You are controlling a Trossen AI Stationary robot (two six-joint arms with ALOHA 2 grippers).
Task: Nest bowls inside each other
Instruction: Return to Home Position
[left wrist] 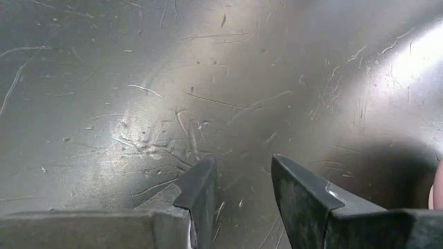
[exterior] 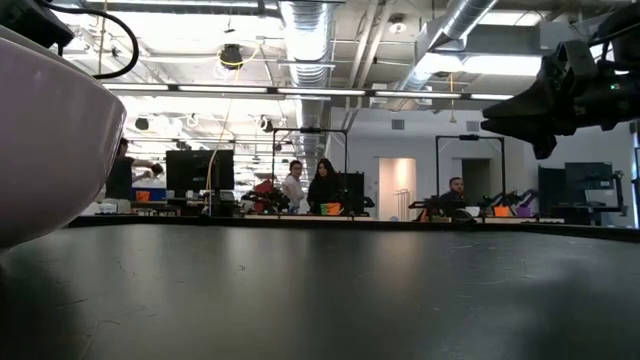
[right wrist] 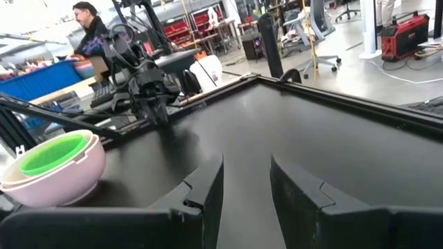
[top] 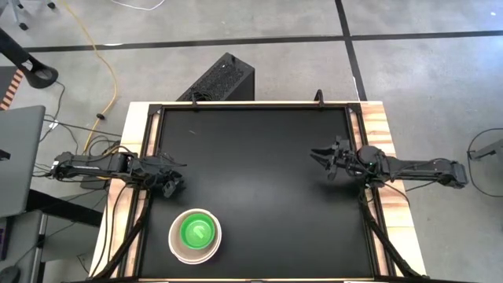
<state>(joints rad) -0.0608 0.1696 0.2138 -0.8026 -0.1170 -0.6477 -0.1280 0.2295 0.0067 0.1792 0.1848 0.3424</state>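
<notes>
The bowls stand as one nested stack (top: 195, 234) on the black table (top: 259, 157), near its front edge on the left. A bright green bowl (right wrist: 50, 153) sits innermost, inside cream-white rims and a pink outer bowl (right wrist: 62, 183). In the low view the stack's outer wall (exterior: 50, 150) fills the left side. My left gripper (top: 169, 183) hovers just beyond the stack, open and tilted down over bare table (left wrist: 242, 162). My right gripper (top: 321, 159) is held level near the table's right edge, open, with nothing between its fingers (right wrist: 246, 159).
The table has a raised black metal rim (top: 377, 134) along its sides. A black case (top: 224, 79) stands on the floor beyond the far edge. Several people (exterior: 310, 188) are in the room far behind the table. Bare black table lies between the two grippers.
</notes>
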